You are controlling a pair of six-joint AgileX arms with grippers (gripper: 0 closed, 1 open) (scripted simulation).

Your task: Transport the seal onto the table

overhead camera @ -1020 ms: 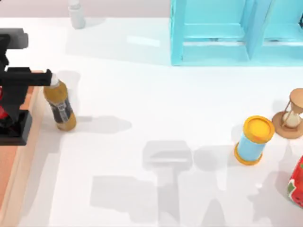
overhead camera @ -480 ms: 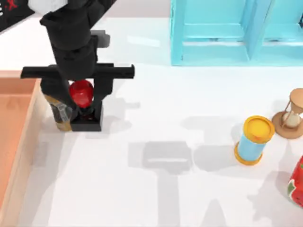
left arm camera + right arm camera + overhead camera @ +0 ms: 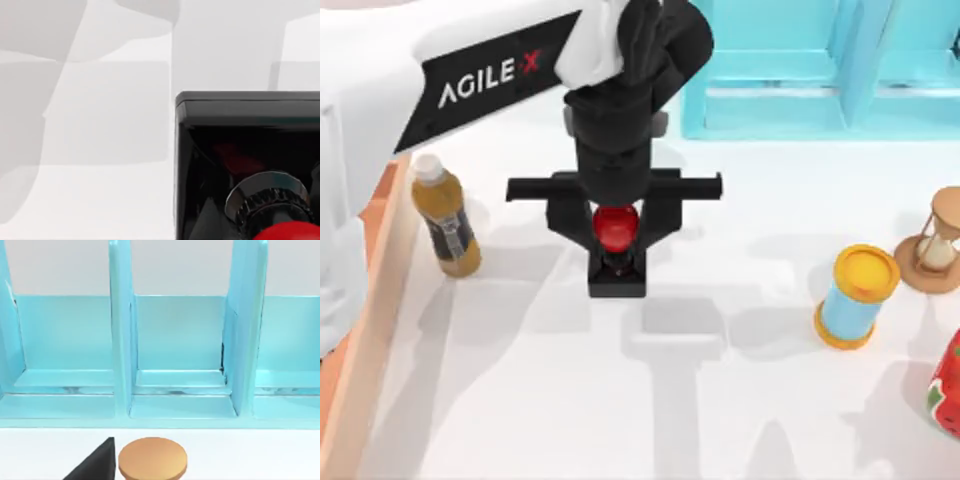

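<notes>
The seal [image 3: 617,272], a black square block with a round red knob, hangs in my left gripper [image 3: 616,232] over the middle of the white table [image 3: 520,400]. The gripper's black fingers are shut on the red knob from both sides. I cannot tell whether the block touches the table. In the left wrist view the seal [image 3: 240,120] shows from above, its black block in front of the table [image 3: 90,150], with a metal collar and the red knob at the picture's edge. A black fingertip [image 3: 95,466] of my right gripper shows in the right wrist view, facing the shelf.
A brown bottle [image 3: 445,215] stands left of the seal, beside the orange-brown tray's rim [image 3: 365,340]. At the right stand a blue cylinder with yellow lid [image 3: 855,295], an hourglass [image 3: 938,240] and a red strawberry-patterned object [image 3: 948,385]. A light blue shelf [image 3: 800,70] is at the back.
My left arm has carried the seal from the tray at the left edge, past the bottle, rightward to the middle of the table.
</notes>
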